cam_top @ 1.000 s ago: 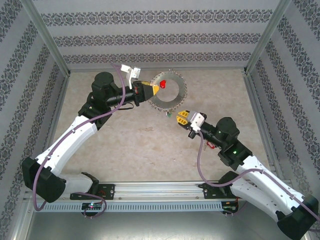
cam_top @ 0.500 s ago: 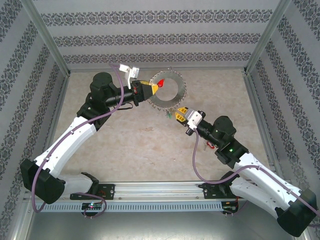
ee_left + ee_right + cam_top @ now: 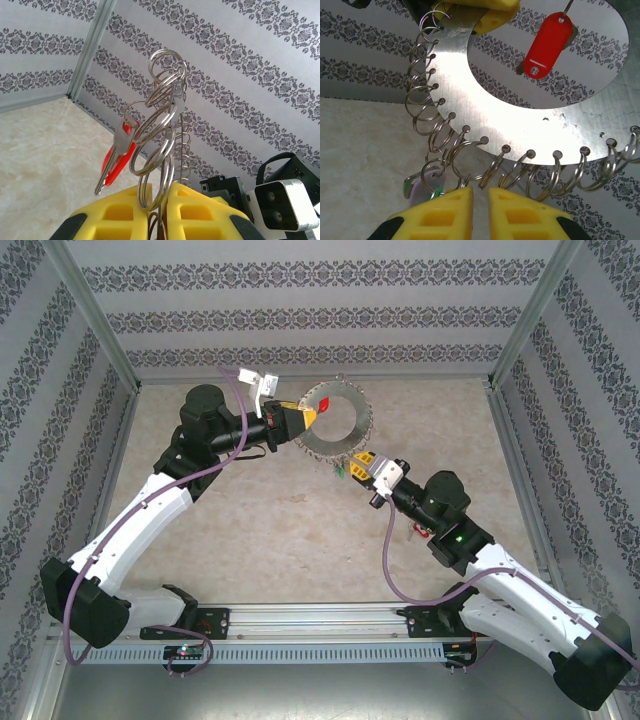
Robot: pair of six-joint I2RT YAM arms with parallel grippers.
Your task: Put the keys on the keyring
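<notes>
Keyring (image 3: 337, 427) is held upright, rim pinched tight btwn the fingers (image 3: 117, 216) of the L gripper (image 3: 305, 420), w/ the hoop rising straight out of the finger gap. R gripper (image 3: 480, 200) sits just under the ring's lower rim, fingers (image 3: 442, 210) nearly together w/ a slim gap and links (image 3: 495, 170) right above the tips; can't tell if one is nipped. Red-tagged key (image 3: 547, 47) hangs inside the hoop, well above the R fingers and just above the L ones; lilac and green keys (image 3: 426, 184) dangle just beside one R fingertip

Open tabletop (image 3: 280, 530) nearside of keyring (image 3: 350, 442)
</notes>
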